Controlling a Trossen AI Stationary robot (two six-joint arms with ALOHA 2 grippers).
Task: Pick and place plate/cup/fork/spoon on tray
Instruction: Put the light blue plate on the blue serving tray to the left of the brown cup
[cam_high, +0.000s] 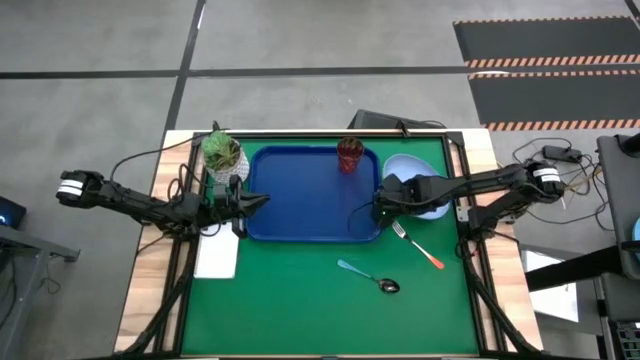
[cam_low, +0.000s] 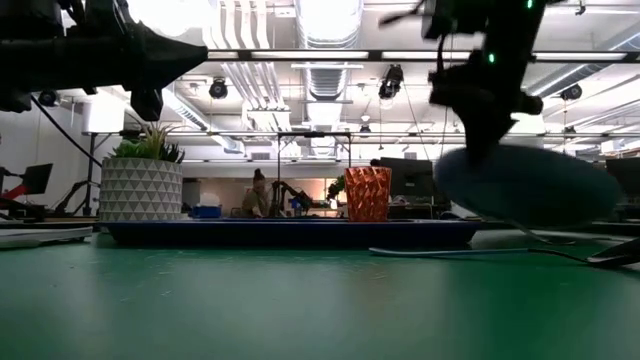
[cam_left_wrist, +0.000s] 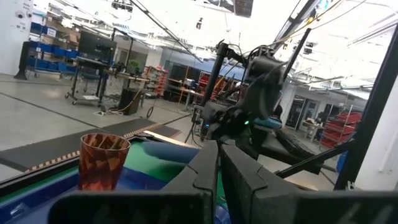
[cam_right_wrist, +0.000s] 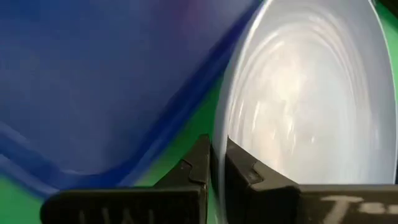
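The right gripper (cam_right_wrist: 216, 163) pinches the round light-blue plate's (cam_high: 418, 180) rim beside the dark-blue rectangular plastic tray (cam_high: 300, 200) (left gripper (cam_high: 262, 200) shut, empty).

Industrial lab: ceiling ducts (cam_low: 320, 30), storage racks (cam_left_wrist: 46, 53)

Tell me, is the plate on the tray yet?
No. The plate sits beside the tray, its rim pinched in the shut right gripper.

The green mat (cam_high: 300, 300) carries tray (cam_high: 300, 215), fork (cam_high: 418, 246), spoon (cam_high: 368, 277), plant pot (cam_high: 222, 153).
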